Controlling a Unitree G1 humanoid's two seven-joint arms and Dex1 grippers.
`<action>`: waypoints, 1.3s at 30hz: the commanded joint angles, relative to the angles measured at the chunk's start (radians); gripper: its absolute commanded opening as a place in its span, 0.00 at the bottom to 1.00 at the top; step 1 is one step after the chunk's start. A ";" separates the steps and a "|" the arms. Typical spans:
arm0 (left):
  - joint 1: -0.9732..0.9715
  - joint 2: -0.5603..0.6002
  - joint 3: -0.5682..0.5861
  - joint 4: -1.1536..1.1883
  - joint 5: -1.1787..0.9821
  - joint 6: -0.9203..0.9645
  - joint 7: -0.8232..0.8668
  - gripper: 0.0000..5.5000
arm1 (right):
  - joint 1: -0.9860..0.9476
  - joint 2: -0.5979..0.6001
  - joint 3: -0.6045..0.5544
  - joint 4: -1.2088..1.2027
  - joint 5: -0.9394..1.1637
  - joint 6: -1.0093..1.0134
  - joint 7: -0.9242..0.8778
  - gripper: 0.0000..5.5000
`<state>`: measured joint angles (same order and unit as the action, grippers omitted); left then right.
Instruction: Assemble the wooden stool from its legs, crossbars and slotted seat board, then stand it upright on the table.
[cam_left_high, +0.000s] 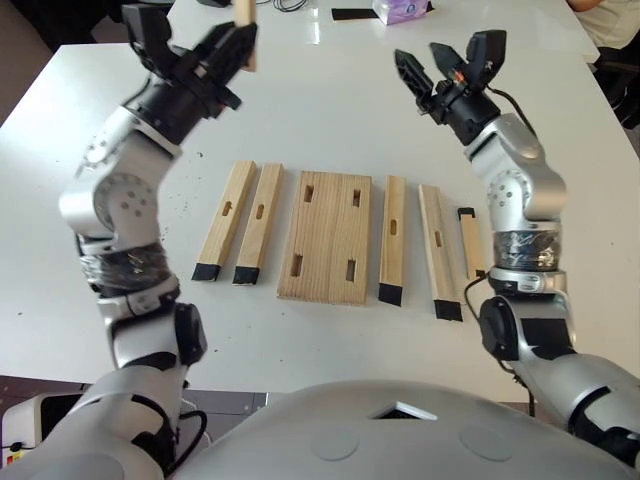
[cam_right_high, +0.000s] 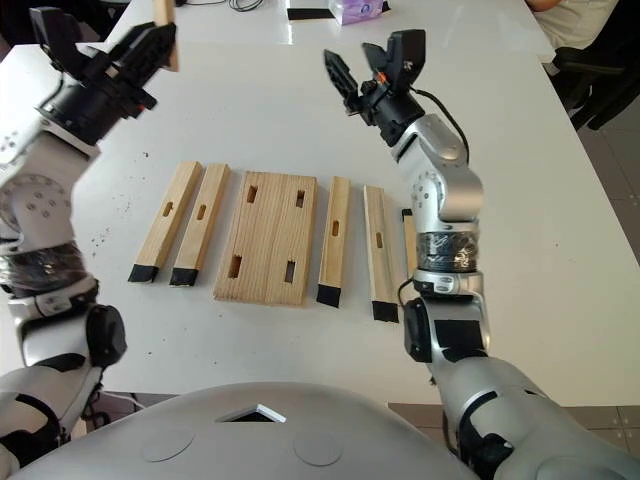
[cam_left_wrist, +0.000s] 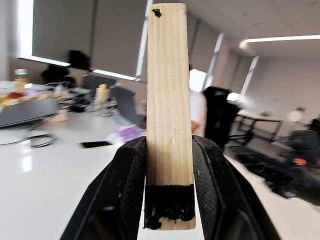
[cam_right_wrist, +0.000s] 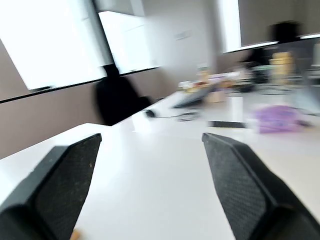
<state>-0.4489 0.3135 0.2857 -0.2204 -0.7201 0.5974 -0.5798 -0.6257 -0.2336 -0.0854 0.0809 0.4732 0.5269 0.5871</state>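
One white surface (cam_left_high: 330, 130) carries the parts. I see the slotted seat board (cam_left_high: 325, 237) lying flat at centre. Four legs lie flat alongside it, black tips toward me: the outer left leg (cam_left_high: 225, 220) and inner left leg (cam_left_high: 260, 222), then the inner right leg (cam_left_high: 393, 240) and outer right leg (cam_left_high: 438, 250). A short crossbar (cam_left_high: 470, 245) lies just right of that last leg. Left hand (cam_left_high: 225, 55) is raised, clamped on a wooden strip (cam_left_wrist: 169, 90) at its black end. Right hand (cam_left_high: 428, 62) is raised, fingers apart.
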 joint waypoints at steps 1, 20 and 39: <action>0.085 -0.041 -0.070 -0.161 -0.074 -0.065 -0.103 0.24 | -0.143 -0.133 0.015 -0.148 0.213 0.221 0.246 0.68; 0.110 0.090 -0.193 -0.131 -0.086 -0.106 -0.371 0.24 | -0.270 -0.341 0.036 -0.098 0.426 0.473 0.592 0.68; 0.130 0.097 -0.249 -0.139 -0.066 -0.120 -0.398 0.24 | -0.264 -0.341 0.071 -0.149 0.411 0.474 0.575 0.36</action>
<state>-0.3218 0.3951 0.0374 -0.3504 -0.7875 0.4849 -0.9781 -0.8882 -0.5635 -0.0294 -0.0515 0.8983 1.0126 1.1634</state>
